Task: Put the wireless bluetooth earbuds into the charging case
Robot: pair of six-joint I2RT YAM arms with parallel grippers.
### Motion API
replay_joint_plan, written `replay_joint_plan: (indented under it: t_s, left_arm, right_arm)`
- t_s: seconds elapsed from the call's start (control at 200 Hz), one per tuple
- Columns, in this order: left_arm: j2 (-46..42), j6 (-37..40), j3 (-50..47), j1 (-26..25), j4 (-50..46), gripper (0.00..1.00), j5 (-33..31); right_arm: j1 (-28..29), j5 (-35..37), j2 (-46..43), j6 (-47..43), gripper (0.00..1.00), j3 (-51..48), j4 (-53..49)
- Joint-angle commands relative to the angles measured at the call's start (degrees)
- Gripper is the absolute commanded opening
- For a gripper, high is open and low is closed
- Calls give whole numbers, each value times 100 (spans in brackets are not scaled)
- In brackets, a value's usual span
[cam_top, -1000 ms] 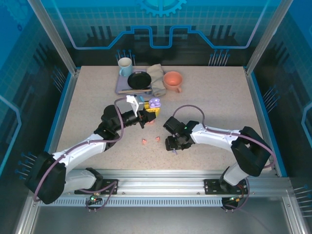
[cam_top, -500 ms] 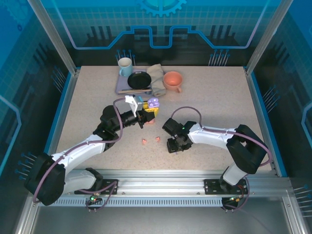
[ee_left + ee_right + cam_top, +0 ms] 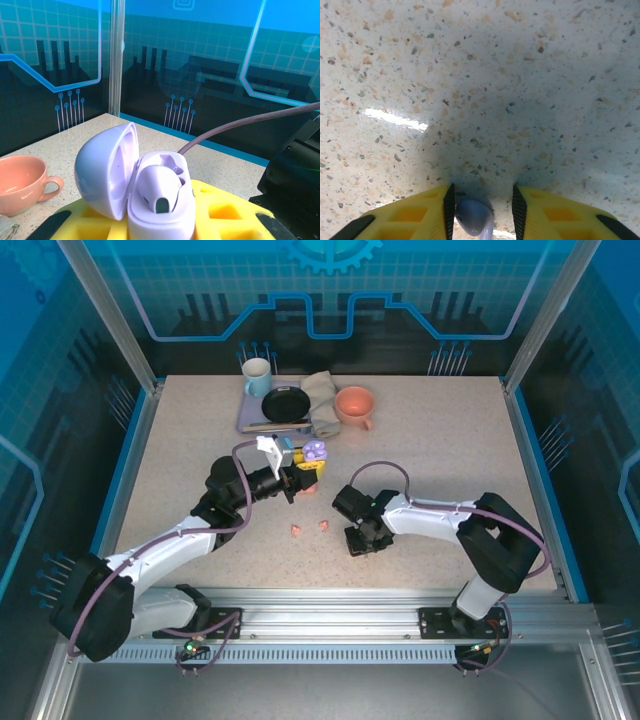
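My left gripper (image 3: 160,221) is shut on the base of the open lilac charging case (image 3: 160,200), its yellow fingers (image 3: 225,212) on either side. The lid hangs open to the left and one lilac earbud (image 3: 156,187) sits inside. From above, the case (image 3: 317,451) is held up mid-table. My right gripper (image 3: 482,192) points straight down at the table and straddles a loose lilac earbud (image 3: 474,216). Its left pad is at the bud and a gap shows on the right side. Two coral-pink earbuds (image 3: 296,530) (image 3: 323,526) lie on the table left of the right gripper (image 3: 362,543).
At the back stand a pale blue mug (image 3: 257,377), a black pan (image 3: 285,403) on a lavender board, a grey cloth (image 3: 321,400) and a coral cup (image 3: 354,405). A small coral object (image 3: 308,488) lies just below the held case. A purple cable loops over the right arm.
The right gripper has shifted slightly left and down over the lilac earbud, and its jaws have narrowed round it. The left arm and the case have stayed still.
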Motion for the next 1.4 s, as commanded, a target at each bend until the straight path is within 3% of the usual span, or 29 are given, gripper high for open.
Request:
replay_joint_plan:
  t_s: [0.0,0.145,0.58,0.8,1.03,1.396]
  left_arm:
    - [46,127,49,56,99,0,-54]
    - [82,124,93,59,104,0,-30]
    - [119,91,147,53,118,0,-18]
    - [146,91,151,56,136,0,-35]
    - [173,75,162,58,161,0,-34]
    - [207,52,190,56,158,0,-37]
  right_arm:
    - [113,-156,250,6,33,-23,53]
    - [121,-208,99,84,38,-69,33]
    - [233,-261,-321,199,38,-437,-28]
    - [262,47,-16,318,33,-251,-233]
    - [280,451,409,479,20,144,-524]
    - [12,1192,388,883,17,409,-765]
